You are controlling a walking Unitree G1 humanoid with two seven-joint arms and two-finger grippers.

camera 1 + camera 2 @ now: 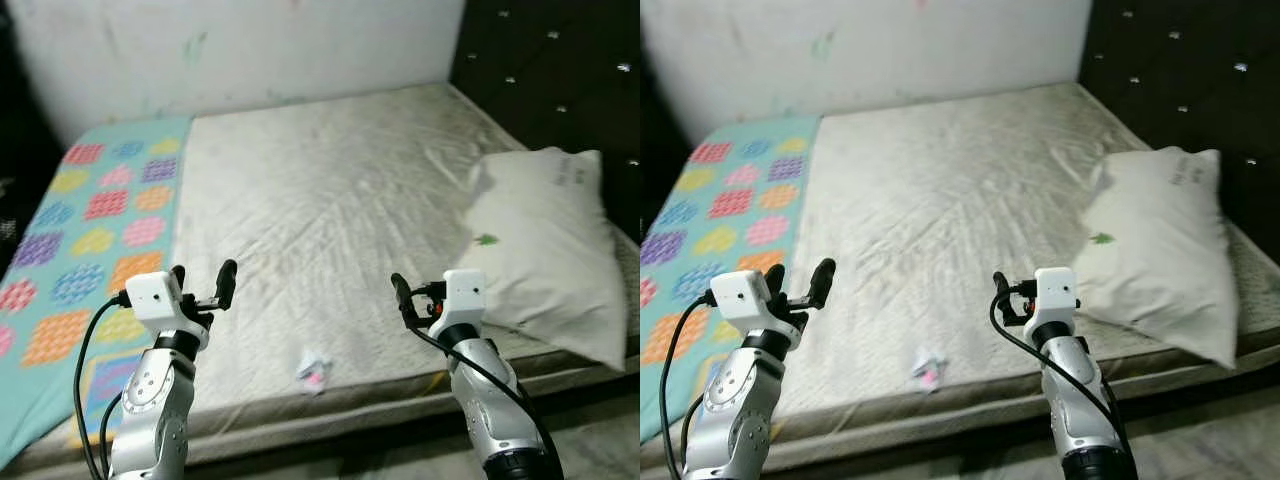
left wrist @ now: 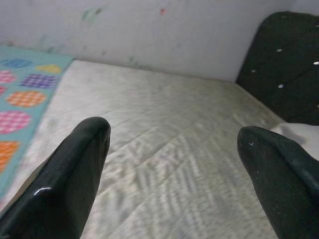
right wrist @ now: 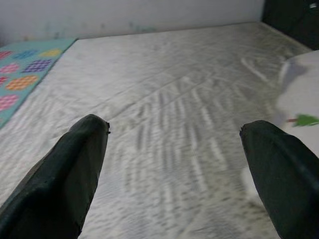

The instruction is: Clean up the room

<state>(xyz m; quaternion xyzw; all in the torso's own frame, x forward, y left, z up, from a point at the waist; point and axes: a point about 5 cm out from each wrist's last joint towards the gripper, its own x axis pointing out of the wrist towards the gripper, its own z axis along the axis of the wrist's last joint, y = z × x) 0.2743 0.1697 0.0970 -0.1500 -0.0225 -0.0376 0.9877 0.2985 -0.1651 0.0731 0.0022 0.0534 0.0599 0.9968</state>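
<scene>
near the front edge of the wrinkled cream mattress [image 1: 330, 200] a small crumpled white-and-pink wrapper [image 1: 313, 373] lay between the empty, spread-fingered left gripper [image 1: 203, 283] and right gripper [image 1: 403, 297].

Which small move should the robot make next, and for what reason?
Probably lower the right gripper toward the wrapper near the mattress edge. Both grippers are open and hold nothing, and the wrapper lies between them, somewhat nearer the right one.

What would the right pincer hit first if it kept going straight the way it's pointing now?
Probably the bare mattress. The right pincer is open and aims low across the bed toward the far wall, passing beside the pillow; depth is hard to judge.
</scene>
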